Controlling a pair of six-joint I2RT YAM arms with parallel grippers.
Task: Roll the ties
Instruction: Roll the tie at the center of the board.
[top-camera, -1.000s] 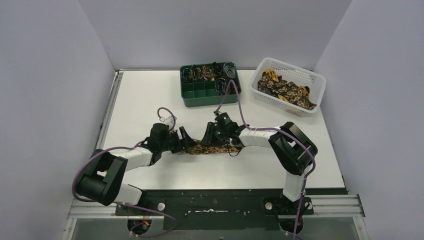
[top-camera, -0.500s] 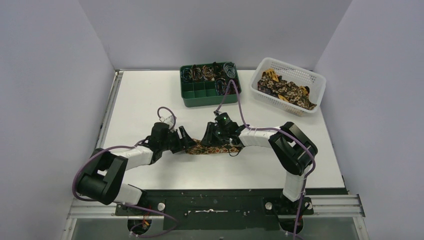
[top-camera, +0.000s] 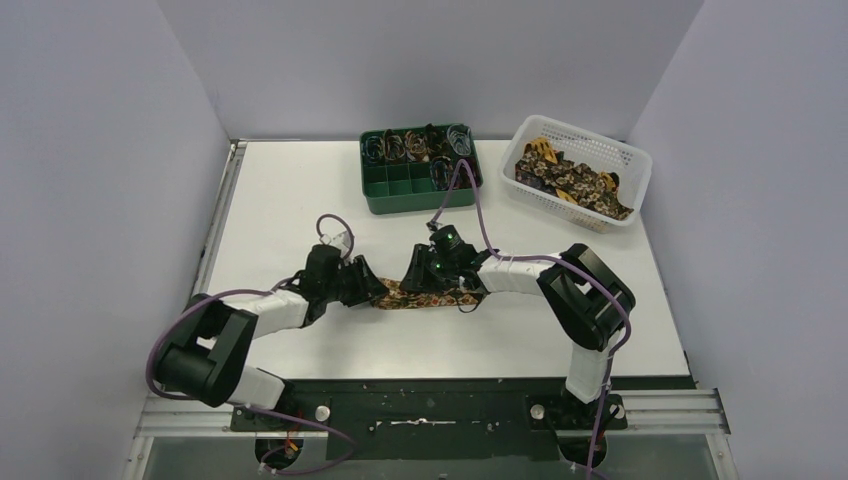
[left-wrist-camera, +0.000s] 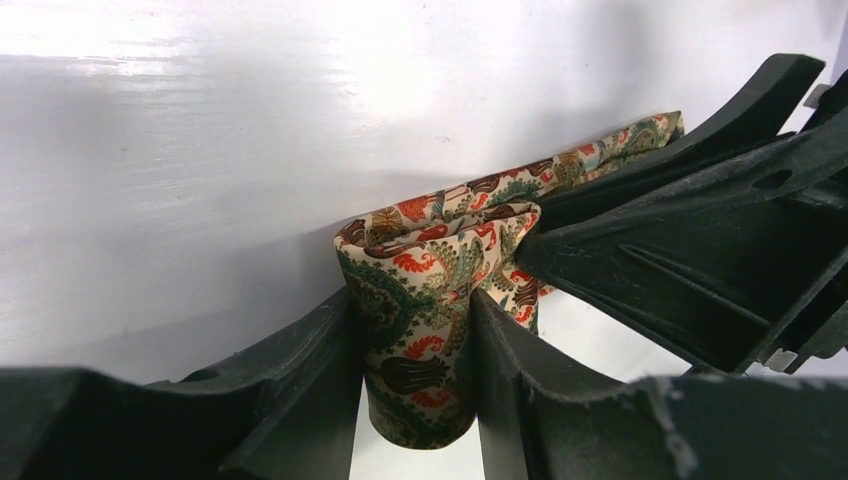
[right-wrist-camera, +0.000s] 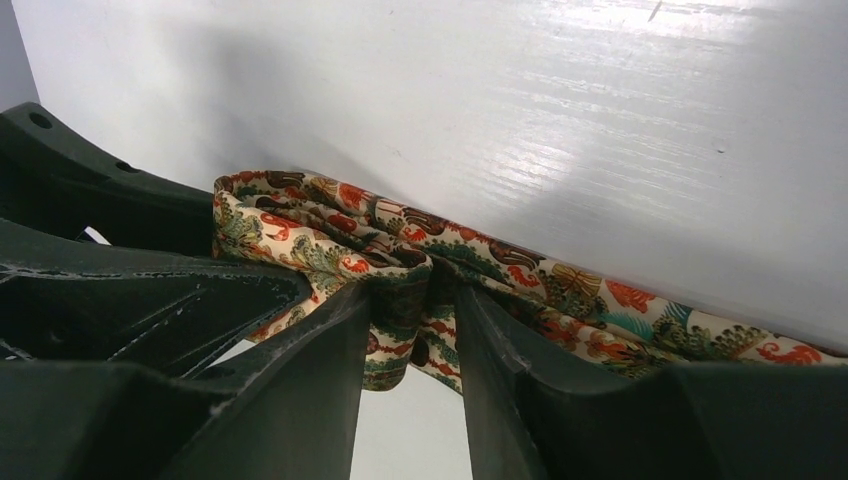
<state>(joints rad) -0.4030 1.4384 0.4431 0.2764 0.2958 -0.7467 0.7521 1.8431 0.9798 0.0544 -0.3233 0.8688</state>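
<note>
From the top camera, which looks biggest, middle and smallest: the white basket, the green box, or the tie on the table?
1. white basket
2. green box, only a little smaller
3. tie, smallest, though partly covered

So the tie (top-camera: 432, 299) lies across the middle of the table (top-camera: 280, 200), just ahead of my bases. My left gripper (top-camera: 378, 290) is on its left end, my right gripper (top-camera: 412, 285) just beside it. The divided box (top-camera: 420, 205) sits far back, and the basket (top-camera: 560, 203) to its right has ties (top-camera: 570, 180) piled in it.

No legible text or markings anywhere.
</note>
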